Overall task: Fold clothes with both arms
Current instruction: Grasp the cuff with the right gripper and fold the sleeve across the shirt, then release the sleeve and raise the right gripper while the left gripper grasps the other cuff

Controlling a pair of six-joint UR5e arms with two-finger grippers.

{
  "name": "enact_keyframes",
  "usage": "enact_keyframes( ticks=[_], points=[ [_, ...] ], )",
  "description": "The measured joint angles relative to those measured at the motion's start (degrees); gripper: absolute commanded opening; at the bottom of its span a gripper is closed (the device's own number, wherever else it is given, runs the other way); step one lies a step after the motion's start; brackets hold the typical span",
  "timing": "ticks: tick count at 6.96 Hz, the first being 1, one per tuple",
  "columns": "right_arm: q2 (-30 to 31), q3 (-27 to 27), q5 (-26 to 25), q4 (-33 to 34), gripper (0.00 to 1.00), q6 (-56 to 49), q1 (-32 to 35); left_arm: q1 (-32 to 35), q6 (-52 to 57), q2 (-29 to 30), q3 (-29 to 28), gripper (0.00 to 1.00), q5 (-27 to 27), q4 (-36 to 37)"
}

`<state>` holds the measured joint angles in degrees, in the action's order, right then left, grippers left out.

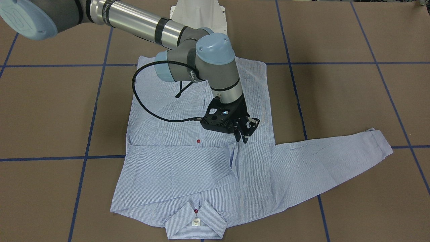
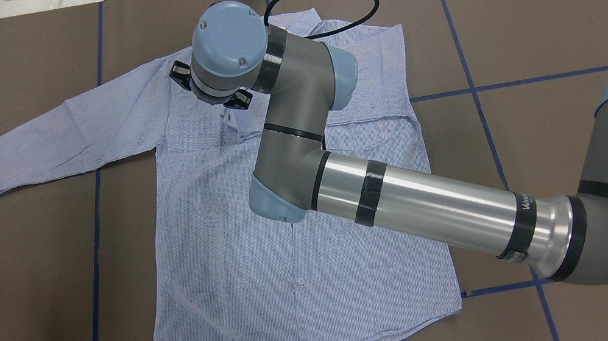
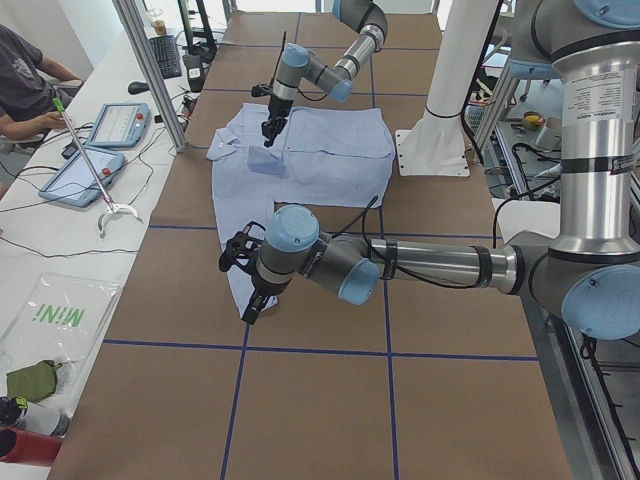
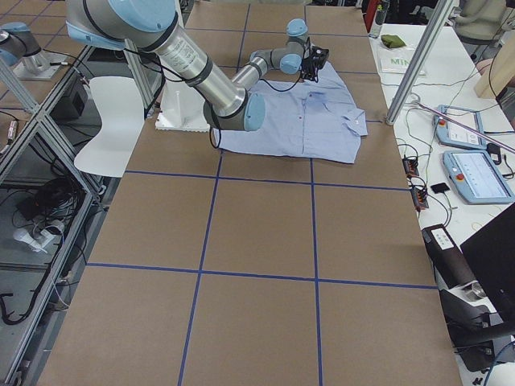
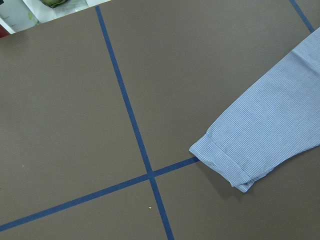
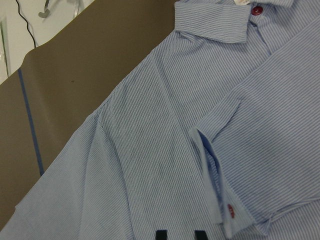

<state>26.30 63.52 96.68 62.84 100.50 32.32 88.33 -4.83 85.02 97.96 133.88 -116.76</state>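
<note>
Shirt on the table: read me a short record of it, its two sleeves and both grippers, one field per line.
shirt: flat on the table, front up, collar on the side away from the robot
folded sleeve: laid across the shirt's front
straight sleeve: stretched out toward the robot's left
right gripper: open, over the shirt, holding nothing
left gripper: near the straight sleeve's cuff; open or shut cannot be told
</note>
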Motion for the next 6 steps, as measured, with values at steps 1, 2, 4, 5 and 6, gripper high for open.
enact_keyframes(
  ticks=[1,2,4,5,6],
  points=[
    [-0.86,0.11,-1.90,-0.01,1.00,1.67,-0.62,-1.70,-5.44,0.77,-0.61,1.00,0.04,-1.13],
    [-1.51,0.30,-3.15,0.04,1.00,3.13,-0.60,-4.56,-11.68,2.09,-1.73,0.99,-0.06,-2.23],
    [-0.43,2.00,-2.96,1.22,1.00,4.02,1.31,-9.90,-23.14,5.93,-9.00,0.99,-2.25,-9.09],
    [3.47,5.96,-0.34,2.25,1.00,3.60,3.12,-12.32,-28.56,7.75,-13.80,0.99,-3.07,-14.22],
    [9.78,12.01,4.05,2.74,1.00,2.05,5.43,-14.38,-32.86,8.55,-17.28,0.96,-3.41,-18.53]
  ],
)
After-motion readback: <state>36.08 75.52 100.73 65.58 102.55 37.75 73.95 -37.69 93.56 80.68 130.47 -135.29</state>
